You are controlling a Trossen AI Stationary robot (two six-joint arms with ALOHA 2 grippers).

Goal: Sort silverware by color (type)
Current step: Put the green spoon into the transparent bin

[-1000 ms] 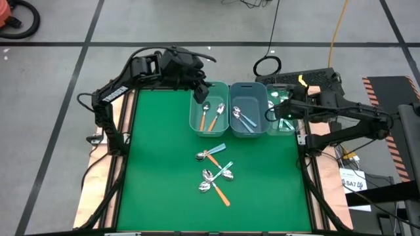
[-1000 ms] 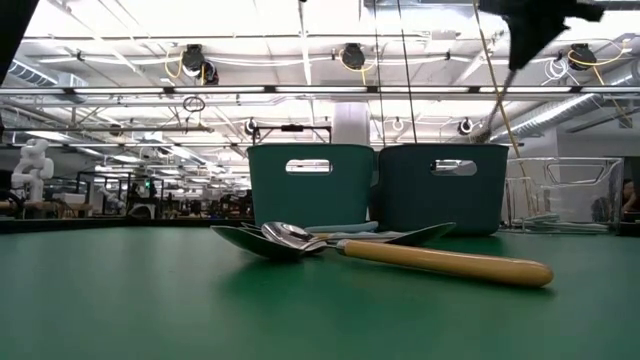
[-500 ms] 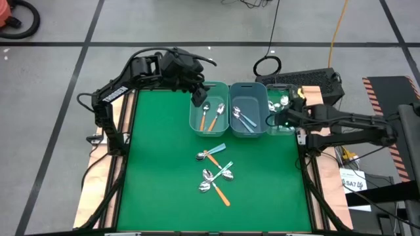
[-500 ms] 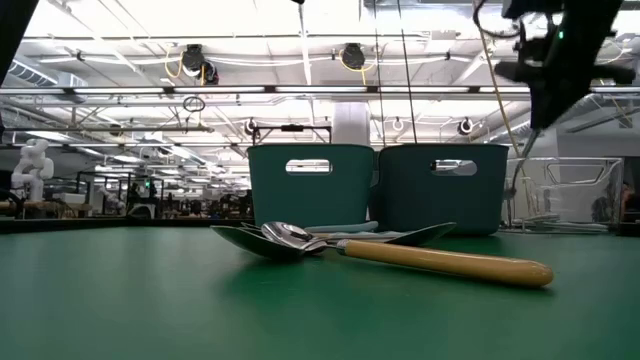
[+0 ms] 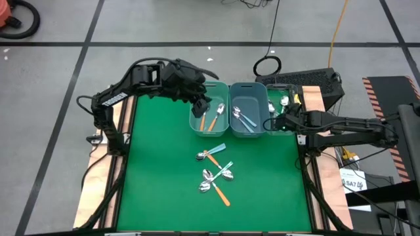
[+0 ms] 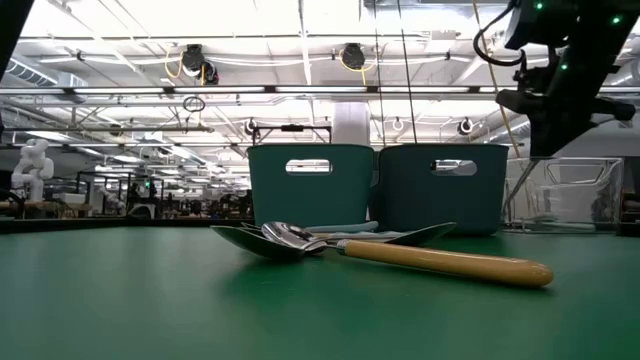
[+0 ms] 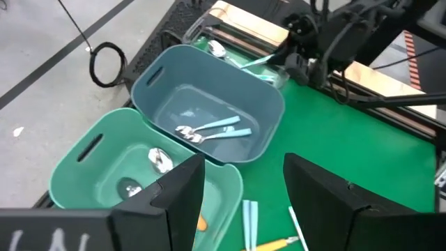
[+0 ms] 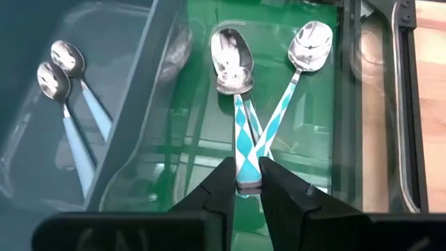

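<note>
My right gripper (image 8: 245,164) is over the clear bin (image 5: 282,110) at the table's far right and is shut on a spoon with a teal-and-white diamond handle (image 8: 237,104). A second spoon of the same kind (image 8: 296,77) lies in that bin. My left gripper (image 7: 245,166) is open and empty above the green bin (image 5: 209,113), which holds orange-handled spoons. The blue bin (image 5: 246,113) holds two light-blue spoons (image 7: 209,131). Several more spoons (image 5: 215,172) lie flat mid-table. My right gripper pinches the free end of the diamond-patterned handle (image 8: 249,183) between its two fingers (image 8: 219,185). The spoon runs on straight ahead of the fingers, bowl (image 8: 230,52) farthest away, down inside the clear bin and crossing the other spoon's handle. Whether the bowl touches the floor does not show.
The three bins stand side by side along the far edge. In the low view an orange-handled spoon (image 6: 450,262) and others lie in front of two bins (image 6: 310,185). The right arm (image 6: 560,90) hangs at upper right. Bare green mat (image 5: 157,170) surrounds the loose spoons.
My right gripper has come down into the clear bin with the spoon, shifting slightly toward the table's near edge. My left gripper has drifted a little toward the near edge over the green bin. The spoons on the table have stayed put.
</note>
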